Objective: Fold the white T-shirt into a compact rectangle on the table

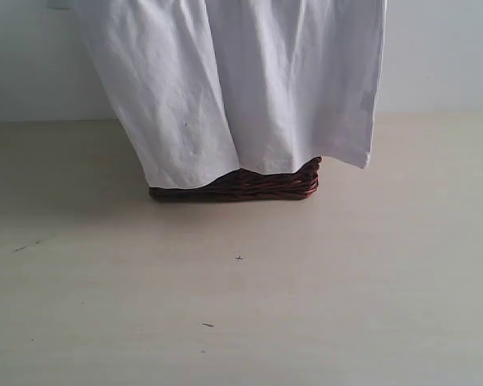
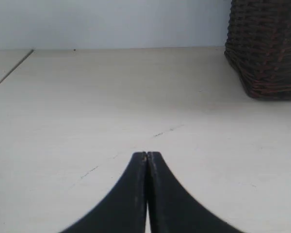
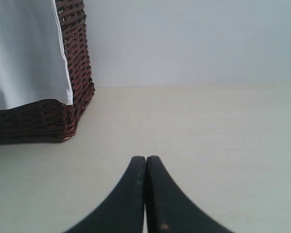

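On the left, the left claw (image 2: 147,154), a pair of tapered black fingers, is pressed together on nothing, well above the broad pale beige matte bench (image 2: 87,97). The bench runs open from there to the dark brown woven wicker basket (image 2: 266,53). In the middle, the wrinkled white cotton T-shirt (image 1: 241,80) is not yet laid on the bench. It hangs draped over the basket, hiding all but the woven base, and its hem dips lowest at the left and rises toward the right corner. The cloth looks light, soft and limp, so it will probably sag and bunch rather than hold a shape. The two free hem corners seem the likeliest holds, as the shirt's top lies out of view. Rough wicker might snag the fabric, or a pull might drag the basket along. In front lies wide open bench for spreading, with only tiny dark specks. On the right, the bench is equally open beside the basket, and the right claw (image 3: 145,158) is likewise closed and empty.
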